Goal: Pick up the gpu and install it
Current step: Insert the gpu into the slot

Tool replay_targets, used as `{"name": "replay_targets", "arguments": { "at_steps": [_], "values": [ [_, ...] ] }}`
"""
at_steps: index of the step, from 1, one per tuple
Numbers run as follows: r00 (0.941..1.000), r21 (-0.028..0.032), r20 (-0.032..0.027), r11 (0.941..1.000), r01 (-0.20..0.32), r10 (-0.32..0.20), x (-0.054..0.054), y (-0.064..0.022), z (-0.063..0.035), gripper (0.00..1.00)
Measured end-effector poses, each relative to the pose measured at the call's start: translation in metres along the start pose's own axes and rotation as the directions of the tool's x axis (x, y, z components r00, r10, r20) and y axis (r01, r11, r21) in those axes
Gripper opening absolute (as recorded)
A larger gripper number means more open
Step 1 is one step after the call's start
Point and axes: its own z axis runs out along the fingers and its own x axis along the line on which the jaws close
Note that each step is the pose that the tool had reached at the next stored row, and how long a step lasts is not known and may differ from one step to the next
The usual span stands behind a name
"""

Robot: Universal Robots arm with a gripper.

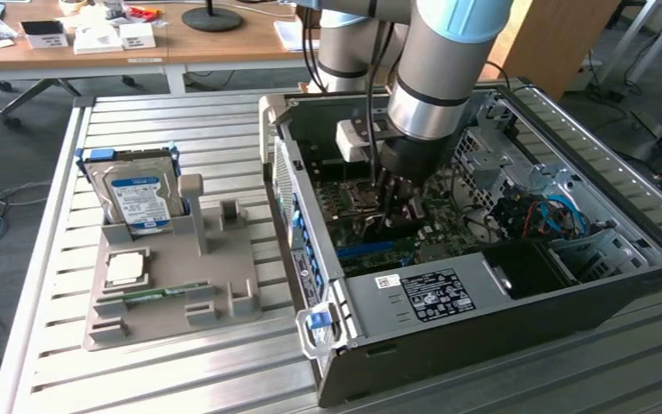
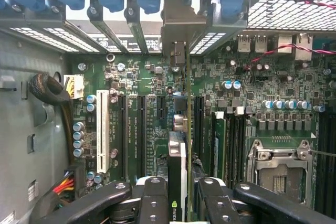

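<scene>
Black gripper fingers (image 2: 157,198) clamp the thin green-edged gpu (image 2: 181,161) edge-on above the green motherboard (image 2: 136,87); its fan face is hidden.

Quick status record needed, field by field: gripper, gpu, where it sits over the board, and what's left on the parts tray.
gripper: shut on the gpu, inside the open computer case
gpu: held on edge between the fingers, silver bracket toward the case's rear slot openings
position: over the motherboard, in line with the black expansion slots beside the white slot
seated: cannot tell
tray: hard drive stands upright in its holder
</scene>
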Motion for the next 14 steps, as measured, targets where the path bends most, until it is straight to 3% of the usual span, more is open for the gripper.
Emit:
{"name": "replay_targets", "arguments": {
  "at_steps": [14],
  "values": [
    [1.0,-0.0001,-0.0002,1.0,0.0,0.0,0.0003,0.0019,0.0068,0.27]
  ]
}}
